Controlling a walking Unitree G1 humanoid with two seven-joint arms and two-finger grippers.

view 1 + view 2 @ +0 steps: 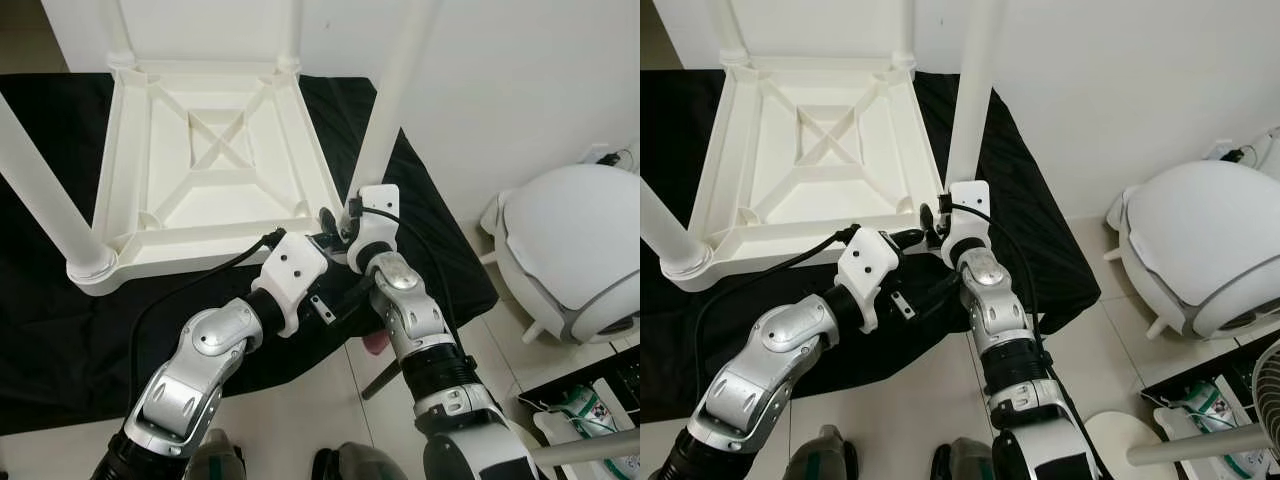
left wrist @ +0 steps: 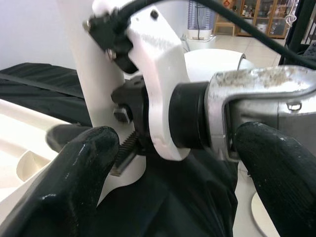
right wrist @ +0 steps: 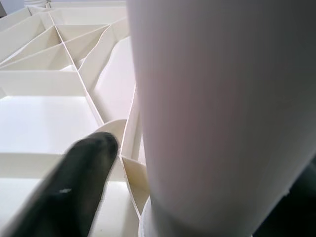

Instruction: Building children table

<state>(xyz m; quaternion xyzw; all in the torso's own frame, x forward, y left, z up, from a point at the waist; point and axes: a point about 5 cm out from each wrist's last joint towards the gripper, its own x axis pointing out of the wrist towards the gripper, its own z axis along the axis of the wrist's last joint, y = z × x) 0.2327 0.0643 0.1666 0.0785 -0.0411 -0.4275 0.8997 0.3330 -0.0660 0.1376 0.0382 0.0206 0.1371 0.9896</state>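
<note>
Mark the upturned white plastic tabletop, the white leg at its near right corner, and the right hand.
Upturned white plastic tabletop [image 1: 220, 140]: left eye view, centre cross-ribs.
White round plastic leg [image 1: 390, 100]: left eye view, mid-shaft.
Right hand [image 1: 340, 222]: left eye view, fingertips at the leg's base.

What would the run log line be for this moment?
stage: fitting leg | right gripper: at near-right table leg base, grip unclear | left gripper: open beside it | table top: upside down on black cloth
</note>
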